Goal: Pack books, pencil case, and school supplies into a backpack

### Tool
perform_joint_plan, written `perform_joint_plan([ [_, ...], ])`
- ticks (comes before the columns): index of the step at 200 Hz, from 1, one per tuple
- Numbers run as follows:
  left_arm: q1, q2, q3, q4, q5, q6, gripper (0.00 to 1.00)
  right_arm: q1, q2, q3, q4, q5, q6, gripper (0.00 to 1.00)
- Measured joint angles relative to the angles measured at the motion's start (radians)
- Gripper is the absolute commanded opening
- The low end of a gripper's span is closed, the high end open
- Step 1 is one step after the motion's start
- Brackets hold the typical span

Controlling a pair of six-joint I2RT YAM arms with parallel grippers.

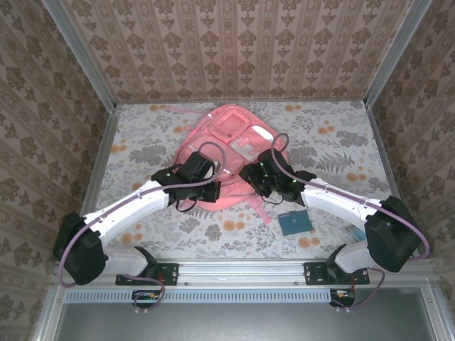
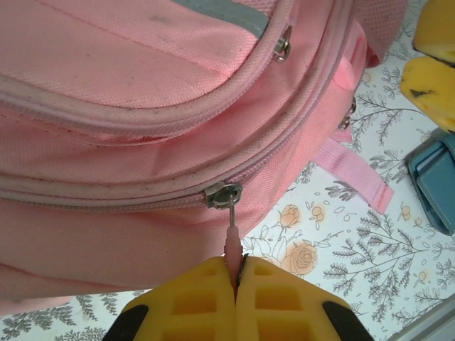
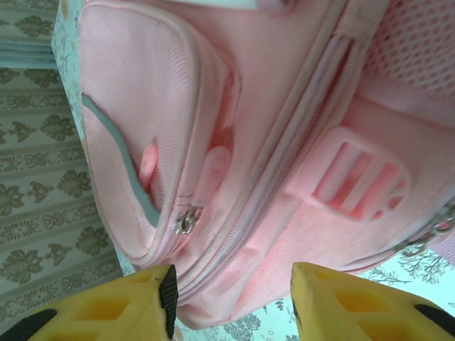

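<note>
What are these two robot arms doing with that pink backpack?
The left claw is pinched shut on the pink zipper pull of the salmon-pink backpack, which lies on the table. The right claw is open at the bag's side, gripping nothing. A small teal book lies loose on the table, not yet packed.

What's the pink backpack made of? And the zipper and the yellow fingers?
The backpack looks like matte woven fabric; the weave shows. The zipper slider looks like shiny grey metal. The left gripper's fingers look like matte yellow plastic, perhaps rubbery.
</note>
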Motion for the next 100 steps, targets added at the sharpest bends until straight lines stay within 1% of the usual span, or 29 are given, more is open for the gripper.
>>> perform_joint_plan([
  [20, -0.013, 0.000, -0.002, 0.017, 0.003, 0.008, 0.00, 0.011, 0.019, 0.039, -0.007, -0.003, 0.014, 0.34],
  [38, -0.024, 0.000, -0.003, 0.031, 0.006, 0.008, 0.00, 0.020, 0.054, 0.071, 0.001, -0.011, 0.023, 0.32],
  [54, -0.033, 0.000, -0.003, 0.038, 0.006, 0.008, 0.00, 0.029, 0.089, 0.092, 0.003, -0.021, 0.027, 0.32],
  [73, -0.038, 0.000, -0.004, 0.038, 0.006, 0.008, 0.00, 0.036, 0.120, 0.112, -0.007, -0.025, 0.040, 0.36],
  [100, -0.043, 0.000, -0.024, 0.054, 0.004, 0.011, 0.00, 0.036, 0.144, 0.137, -0.035, -0.031, 0.074, 0.37],
])
